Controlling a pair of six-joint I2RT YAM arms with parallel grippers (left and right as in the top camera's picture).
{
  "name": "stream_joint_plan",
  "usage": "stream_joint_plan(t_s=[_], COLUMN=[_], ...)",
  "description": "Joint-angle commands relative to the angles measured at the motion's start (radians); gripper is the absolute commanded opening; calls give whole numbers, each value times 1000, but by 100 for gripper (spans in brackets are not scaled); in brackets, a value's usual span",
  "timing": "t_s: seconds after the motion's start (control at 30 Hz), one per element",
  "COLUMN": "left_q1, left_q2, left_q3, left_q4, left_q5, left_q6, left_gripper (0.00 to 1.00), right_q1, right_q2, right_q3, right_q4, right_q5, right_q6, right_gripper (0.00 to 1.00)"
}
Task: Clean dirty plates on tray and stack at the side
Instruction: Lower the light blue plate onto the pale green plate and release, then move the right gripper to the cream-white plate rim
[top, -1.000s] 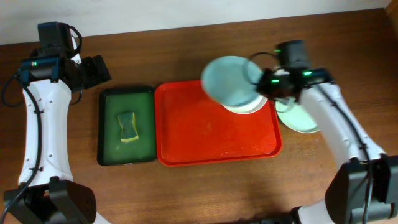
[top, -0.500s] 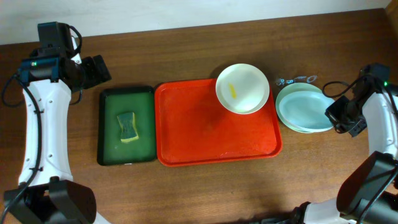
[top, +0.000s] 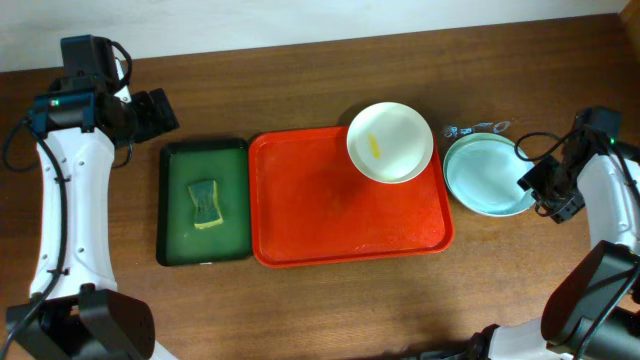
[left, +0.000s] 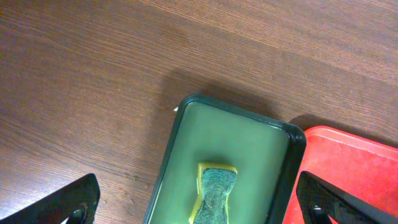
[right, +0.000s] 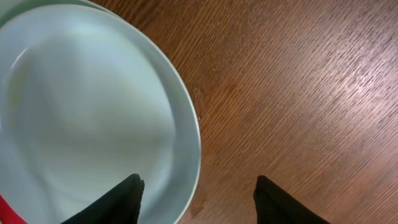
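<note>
Overhead: round cream plate (top: 390, 142) on glossy red tray (top: 330, 225).

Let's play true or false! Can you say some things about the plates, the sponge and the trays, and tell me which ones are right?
1. The white plate sits on the red tray. True.
2. The sponge lies on the red tray. False: it lies in the dark green tray.
3. The blue plate is beside the red tray, not on it. True.
4. The right gripper is squeezing a plate. False: its fingers are spread apart and grip nothing.
5. The white plate is spotless. False: it has a small yellow smear on it.
</note>
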Motion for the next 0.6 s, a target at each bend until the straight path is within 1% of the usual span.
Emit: stream_joint_plan(t_s=[0.0,0.03,0.07,0.1,0.13,0.23,0.33,0.4,0.47,0.57], left_q1=[0,0,0,0,0,0,0,0,0,1], left_q2=[-7,-7,-7,-7,-7,-7,-7,-7,-7,-7], left_q3=[8,8,8,8,8,8,8,8,8,8], left_q4=[2,2,2,2,2,2,2,2,2,2], left_q5=[-4,-4,-4,-4,-4,-4,-4,-4,-3,-4], left_q6=[-5,-5,-5,-5,-5,-5,-5,-5,-5,-5], left_gripper=[99,99,99,99,99,99,99,99,99,99], right_q1=[2,2,2,2,2,2,2,2,3,2], right_q2=[-18,-18,-18,-17,-18,-18,-18,-18,-18,-18], right_q3=[-8,-8,-8,-8,-8,-13,-63,-121,-177,-183], right_q4=[-5,-8,-22,-43,-68,-160,-175,-130,-31,53], right_q5=[13,13,13,13,13,20,13,12,-4,-60], right_q6=[3,3,3,3,3,-34,-18,16,16,15], right_gripper=[59,55,42,20,4,4,4,4,4,4])
